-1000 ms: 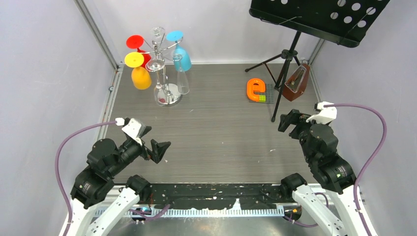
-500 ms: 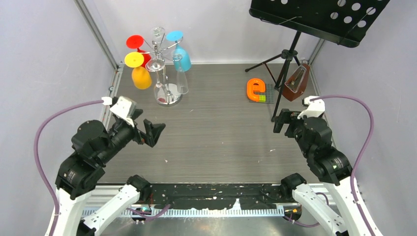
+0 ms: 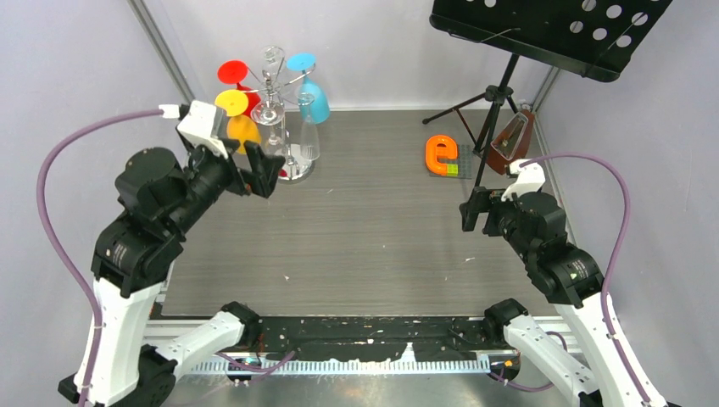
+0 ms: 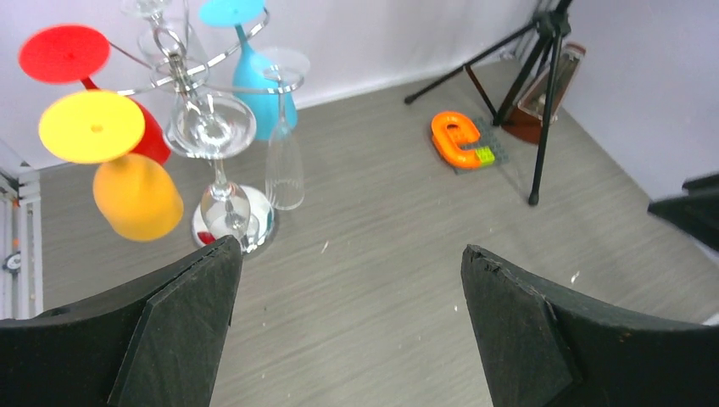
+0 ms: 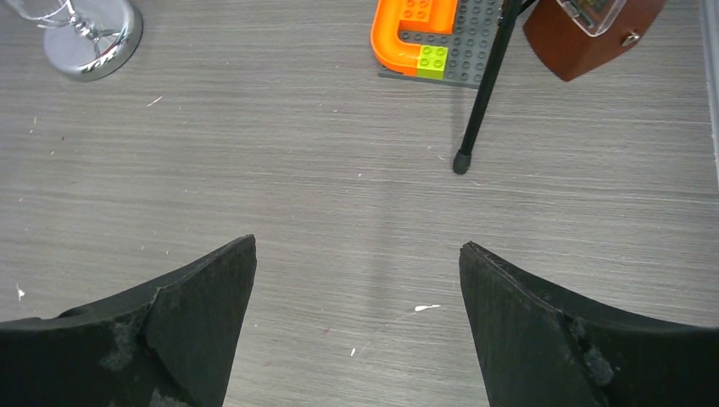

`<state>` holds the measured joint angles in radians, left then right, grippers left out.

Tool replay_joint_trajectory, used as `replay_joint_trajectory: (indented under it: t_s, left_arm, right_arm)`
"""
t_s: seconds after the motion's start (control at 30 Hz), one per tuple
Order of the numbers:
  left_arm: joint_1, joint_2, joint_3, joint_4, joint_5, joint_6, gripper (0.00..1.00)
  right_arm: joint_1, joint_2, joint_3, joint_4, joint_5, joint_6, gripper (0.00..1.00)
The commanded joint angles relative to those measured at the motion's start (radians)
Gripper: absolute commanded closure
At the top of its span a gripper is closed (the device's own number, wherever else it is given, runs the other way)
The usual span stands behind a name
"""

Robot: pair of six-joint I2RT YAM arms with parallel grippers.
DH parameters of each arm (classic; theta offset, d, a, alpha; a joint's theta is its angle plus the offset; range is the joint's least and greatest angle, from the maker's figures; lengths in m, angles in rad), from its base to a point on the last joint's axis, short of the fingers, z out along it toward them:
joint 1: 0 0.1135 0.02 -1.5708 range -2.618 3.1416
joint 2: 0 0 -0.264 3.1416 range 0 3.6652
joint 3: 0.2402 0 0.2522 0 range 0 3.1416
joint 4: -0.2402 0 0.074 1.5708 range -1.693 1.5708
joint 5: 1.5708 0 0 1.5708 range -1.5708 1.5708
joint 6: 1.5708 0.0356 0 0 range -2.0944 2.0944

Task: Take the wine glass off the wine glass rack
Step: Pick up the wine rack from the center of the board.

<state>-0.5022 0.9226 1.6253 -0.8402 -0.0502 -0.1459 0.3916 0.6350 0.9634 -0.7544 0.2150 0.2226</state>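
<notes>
One table [image 3: 373, 246] carries one music stand [image 3: 543, 34], its top cut off, and one wine glass rack [image 3: 297, 172] at far left. On it hang a red glass [image 4: 64, 52], a yellow glass [image 4: 136, 195], a blue glass [image 4: 254, 85] and clear wine glasses [image 4: 225, 208], count unclear. Left gripper [image 4: 348, 250], near the rack, and right gripper [image 5: 357, 246] gape wide, both empty

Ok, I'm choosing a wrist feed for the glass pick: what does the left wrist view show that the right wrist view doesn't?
Only the left wrist view: the wine glass rack's arms, with a yellow glass, a red glass, a blue glass and a clear wine glass hanging upside down. Only the right wrist view: the right gripper's own open fingers up close. Both: the rack's mirrored base, the orange brick letter, a tripod leg and the brown metronome.
</notes>
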Motion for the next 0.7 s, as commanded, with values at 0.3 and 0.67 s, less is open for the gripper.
replay_joint_trajectory:
  t_s: [0.3,0.67]
  left_arm:
    - [0.18,0.202,0.254,0.069,-0.061,-0.128,0.09]
    - [0.191,0.399,0.422,0.031,-0.188,-0.167,0.12]
  right_arm:
    - [0.003,-0.028,0.038,-0.026,-0.092,-0.038,0.03]
    - [0.003,-0.047,0.015,-0.034,-0.115,-0.023,0.02]
